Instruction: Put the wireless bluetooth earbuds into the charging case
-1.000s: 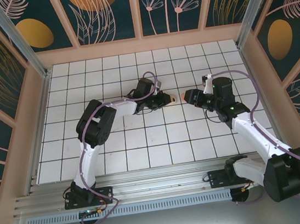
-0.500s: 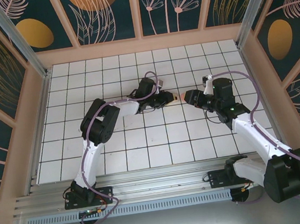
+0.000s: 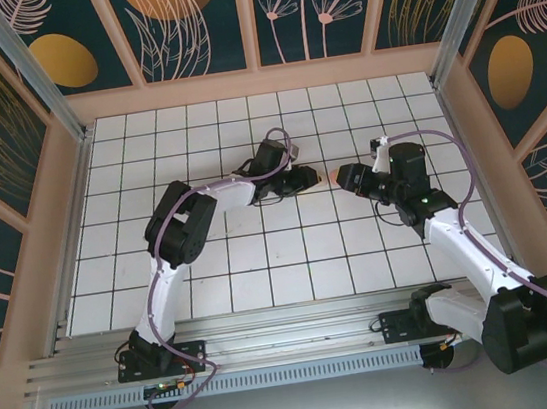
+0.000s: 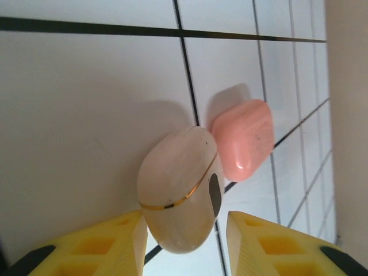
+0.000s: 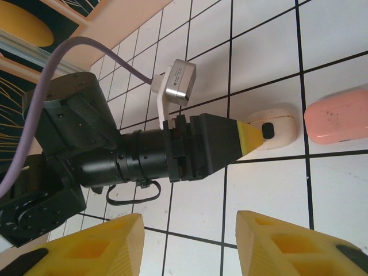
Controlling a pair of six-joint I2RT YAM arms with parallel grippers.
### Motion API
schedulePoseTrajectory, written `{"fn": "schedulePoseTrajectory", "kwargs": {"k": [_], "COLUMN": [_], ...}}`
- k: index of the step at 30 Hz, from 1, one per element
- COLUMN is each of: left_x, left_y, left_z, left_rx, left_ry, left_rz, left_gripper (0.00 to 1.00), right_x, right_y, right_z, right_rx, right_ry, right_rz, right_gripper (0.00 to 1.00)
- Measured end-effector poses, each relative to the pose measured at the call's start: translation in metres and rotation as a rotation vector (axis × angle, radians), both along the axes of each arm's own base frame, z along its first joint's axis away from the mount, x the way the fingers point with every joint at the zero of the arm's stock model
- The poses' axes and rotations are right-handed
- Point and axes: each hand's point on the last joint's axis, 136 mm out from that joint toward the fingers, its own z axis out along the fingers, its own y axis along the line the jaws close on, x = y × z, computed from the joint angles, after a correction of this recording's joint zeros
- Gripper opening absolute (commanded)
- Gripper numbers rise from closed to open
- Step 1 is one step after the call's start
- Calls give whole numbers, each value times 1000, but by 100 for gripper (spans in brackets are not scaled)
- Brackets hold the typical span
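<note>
Left tool (image 4: 183, 231) is spread apart, the beige case (image 4: 175, 195) framed between its fingers on the worktop (image 4: 86, 103), long axis pointed roughly ahead. The pink case (image 4: 242, 138) is seen just beyond it. Right tool (image 5: 190, 230), also apart, is stationed farther off.

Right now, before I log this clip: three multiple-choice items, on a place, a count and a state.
1. Where is the pink case? A beside the beige case; B on top of it; C against the wall.
2. How many cases lie on the tiles? A one; B two; C four.
3. The left gripper is? A shut on the pink case; B open; C shut on nothing.
1 A, they lie side by side; 2 B, one pink, one beige; 3 B, its fingers stand apart.
</note>
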Motion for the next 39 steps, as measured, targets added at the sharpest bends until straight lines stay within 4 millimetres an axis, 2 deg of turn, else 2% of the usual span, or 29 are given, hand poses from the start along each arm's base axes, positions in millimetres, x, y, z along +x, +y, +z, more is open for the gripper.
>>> {"fn": "schedulePoseTrajectory", "kwargs": {"k": [7,13,14,15,17,18,20,21,23,25,28,31,33,39], "left_x": [5,12,14,16,20,21,22,22,19,14,-1,-29,-45,-82], "left_y": [24,45,50,55,69,79,106,127,168,221,288,331,352,407], "left_z": [4,30,37,46,68,80,104,117,138,156,174,180,178,153], "left_rx": [163,268,287,304,328,341,366,383,412,457,531,608,652,804], "left_ry": [-56,-147,-168,-191,-249,-278,-332,-364,-417,-472,-559,-663,-722,-831], "left_rz": [38,69,77,87,118,139,192,230,317,440,616,747,811,963], "left_gripper": [44,49,49,50,52,57,75,98,99,99,99,99,99,99], "right_x": [-1,-1,0,0,3,5,9,11,15,18,23,26,28,32], "right_y": [-1,-4,-5,-8,-13,-17,-25,-30,-42,-57,-82,-107,-123,-160], "right_z": [3,6,7,8,9,9,8,5,-4,-16,-28,-37,-40,-45], "right_rx": [1,-10,-17,-26,-43,-52,-73,-85,-120,-165,-223,-269,-302,-384], "right_ry": [-8,-25,-33,-42,-55,-61,-81,-87,-101,-110,-144,-190,-221,-313], "right_rz": [-1,-15,-20,-26,-46,-59,-87,-104,-144,-194,-269,-346,-400,-526], "right_gripper": [47,53,61,97,99,99,99,99,99,99,99,99,99,99]}}
